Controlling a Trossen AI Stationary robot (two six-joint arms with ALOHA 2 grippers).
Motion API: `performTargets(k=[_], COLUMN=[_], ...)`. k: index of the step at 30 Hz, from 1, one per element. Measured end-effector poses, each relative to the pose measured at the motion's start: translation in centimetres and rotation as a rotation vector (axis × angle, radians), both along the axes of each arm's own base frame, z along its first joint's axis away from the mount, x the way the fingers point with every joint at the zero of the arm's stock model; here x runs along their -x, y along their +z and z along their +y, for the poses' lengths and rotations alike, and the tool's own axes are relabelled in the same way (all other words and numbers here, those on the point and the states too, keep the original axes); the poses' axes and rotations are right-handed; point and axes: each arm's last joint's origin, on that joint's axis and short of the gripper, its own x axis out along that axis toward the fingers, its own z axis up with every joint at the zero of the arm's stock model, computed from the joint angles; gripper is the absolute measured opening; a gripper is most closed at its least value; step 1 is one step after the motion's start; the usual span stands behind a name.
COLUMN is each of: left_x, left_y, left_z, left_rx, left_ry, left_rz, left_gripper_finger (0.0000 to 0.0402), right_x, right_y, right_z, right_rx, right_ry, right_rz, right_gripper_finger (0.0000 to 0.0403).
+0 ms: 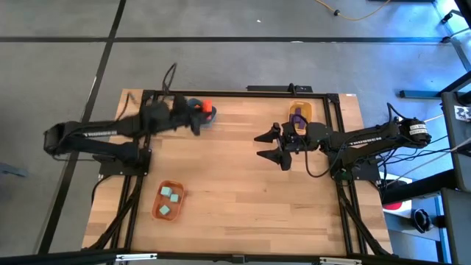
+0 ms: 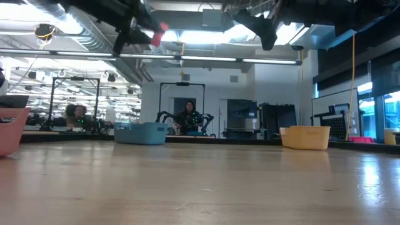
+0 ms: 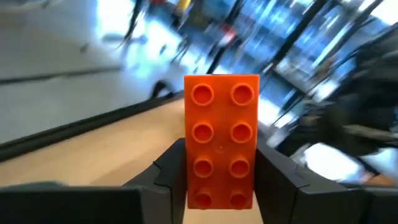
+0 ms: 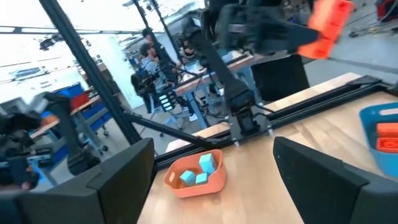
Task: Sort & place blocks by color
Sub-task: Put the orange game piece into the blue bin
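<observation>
On the left side of the wooden table (image 1: 235, 191), seen from above, we find the left gripper (image 1: 208, 112) raised over the far edge, its two fingers clamped on an orange-red block (image 3: 221, 140). Our left wrist view shows that block upright between the dark pads, studs facing the camera, in two columns of four. It hangs right above the dark blue bowl (image 1: 199, 110), which sits at the far left of the table; in the right wrist view we see another orange-red block (image 4: 387, 135) lying inside that bowl. Nearer the front, still on the left half, stands the orange bowl (image 1: 168, 201) with three teal-mint blocks (image 1: 171, 193) in it, well apart from either arm.

Moving to the right half, we see the right gripper (image 1: 274, 146) hovering over bare wood near the table's middle, its fingers spread wide with nothing between them. Just behind its wrist, at the far edge, sits the yellow bowl (image 1: 301, 112), where we can make out something purple (image 1: 297, 118), partly hidden by the arm, so we cannot tell how many pieces it is. From table height, both arms show only at the top, and a person (image 2: 188, 116) sits in the room beyond.
</observation>
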Motion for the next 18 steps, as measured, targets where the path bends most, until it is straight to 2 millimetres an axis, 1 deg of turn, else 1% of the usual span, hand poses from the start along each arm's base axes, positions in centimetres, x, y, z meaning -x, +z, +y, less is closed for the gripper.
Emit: performTargets(k=[1,3,5,8,11,14,18], left_x=[-0.2,-0.4,-0.5,-1.1,-1.8,-2.9,-4.1], left_y=[0.6,1.0,0.5,-0.8,-3.5,-5.4,-7.8], left_z=[1.1,3.7,6.2,9.0,10.4,11.3,12.0], left_rx=[0.014,0.069,0.135,0.227,0.298,0.326,0.362], left_ry=[0.005,0.032,0.047,0.035,0.029,0.023,0.014], left_rz=[0.071,0.246,0.416,0.579,0.716,0.757,0.817], left_gripper_finger=[0.0128,0.0128,0.0128,0.0128,0.0128,0.0128,0.0128], right_x=[0.0,0.0,0.0,0.0,0.0,0.0,0.0], right_y=[0.0,0.0,0.0,0.0,-0.1,-0.1,-0.1], right_z=[0.0,-0.1,-0.1,-0.1,-0.1,-0.1,-0.1], right_rx=[0.0,0.0,-0.001,-0.019,-0.06,-0.102,-0.126], right_ry=[-0.009,-0.019,-0.023,-0.025,-0.023,-0.021,-0.02], right_rz=[0.0,0.001,0.001,0.003,0.014,0.019,0.021], right_gripper_finger=[0.0332,0.0332,0.0332,0.0332,0.0332,0.0332,0.0332])
